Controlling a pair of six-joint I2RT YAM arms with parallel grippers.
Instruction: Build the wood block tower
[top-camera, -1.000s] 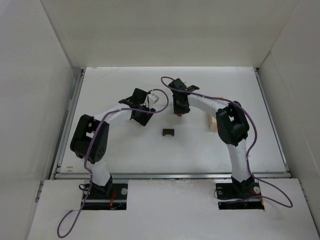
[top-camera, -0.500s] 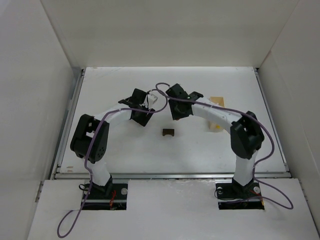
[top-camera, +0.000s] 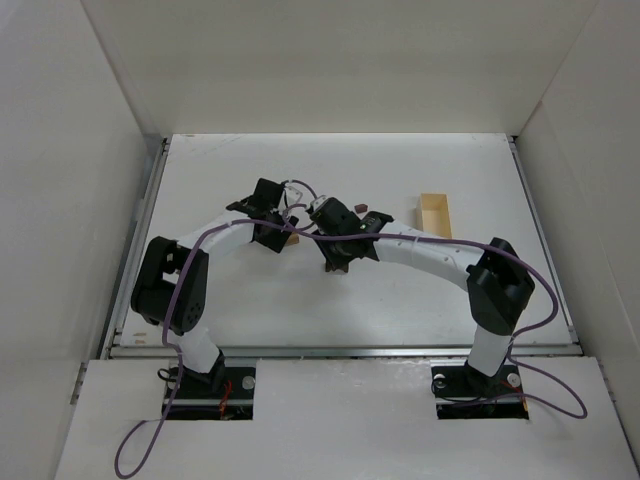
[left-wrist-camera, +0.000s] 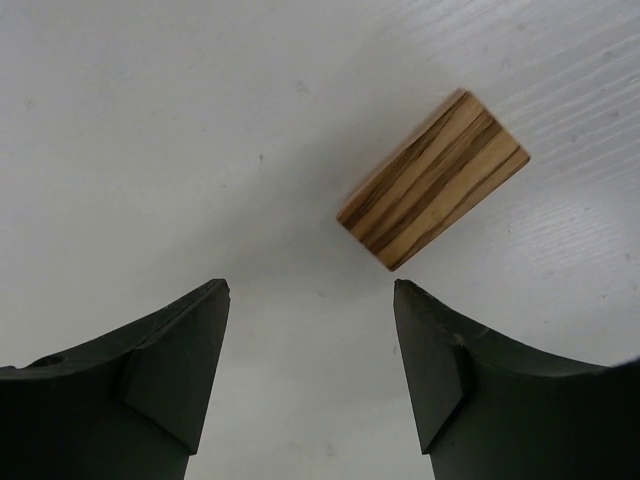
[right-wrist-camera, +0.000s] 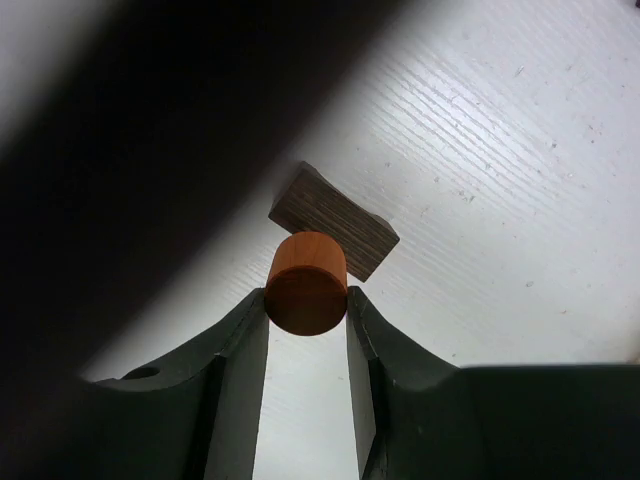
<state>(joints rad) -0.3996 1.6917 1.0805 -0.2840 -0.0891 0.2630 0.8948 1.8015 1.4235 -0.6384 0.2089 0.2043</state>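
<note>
Right hand (right-wrist-camera: 306, 295) swung left — clamping orange cylinder (right-wrist-camera: 306, 283), left hand (left-wrist-camera: 310, 288) parted, box (top-camera: 434, 197) contents unclear

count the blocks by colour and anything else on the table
orange block: 1
striped tan block: 1
dark brown blocks: 2, the notched one and the small one
cream box: 1
total: 5

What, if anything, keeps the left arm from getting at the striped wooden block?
Likely yes, it can: the left gripper hangs open and the striped block lies just ahead, with nothing between them.
</note>
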